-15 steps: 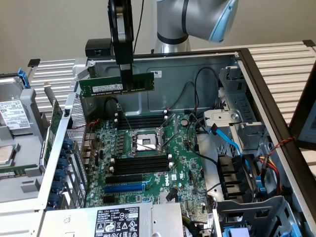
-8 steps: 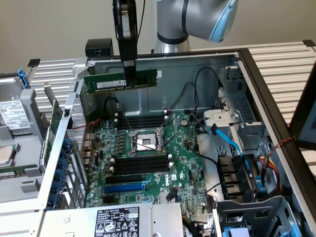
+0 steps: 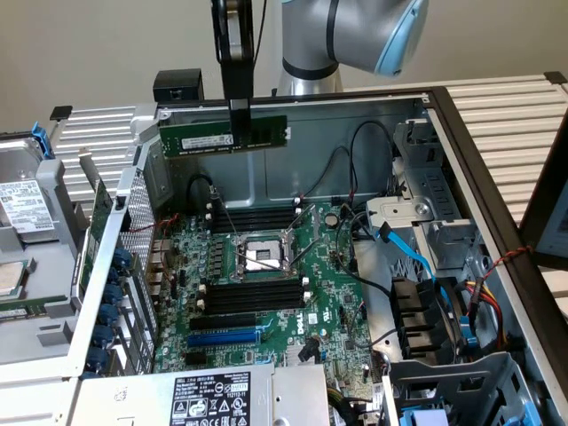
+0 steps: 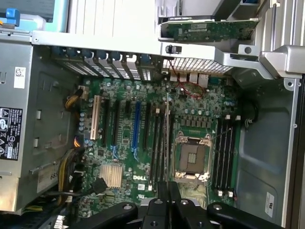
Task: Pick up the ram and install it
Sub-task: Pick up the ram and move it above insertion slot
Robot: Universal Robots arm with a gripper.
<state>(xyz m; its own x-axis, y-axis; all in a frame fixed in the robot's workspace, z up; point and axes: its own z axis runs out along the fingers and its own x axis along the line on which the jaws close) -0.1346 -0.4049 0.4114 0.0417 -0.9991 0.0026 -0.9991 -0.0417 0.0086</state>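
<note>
The ram [image 3: 195,140], a long green stick with a white label, hangs level in the air above the open computer case. My gripper [image 3: 238,133] comes down from above and is shut on its middle. In the wrist view the ram [image 4: 167,143] shows edge-on as a thin line running out from my gripper [image 4: 167,188], over the motherboard between the CPU socket [image 4: 193,157] and a bank of black slots [image 4: 156,143]. Two banks of black slots [image 3: 253,218] [image 3: 253,294] with white end clips lie on either side of the CPU socket [image 3: 262,256], well below the stick.
A blue expansion slot [image 3: 222,337] lies near the power supply [image 3: 213,395]. Black cables and a blue cable [image 3: 413,253] run along the exterior view's right of the board, beside the drive cage [image 3: 444,328]. The case's rear metal wall [image 3: 293,173] stands behind the stick.
</note>
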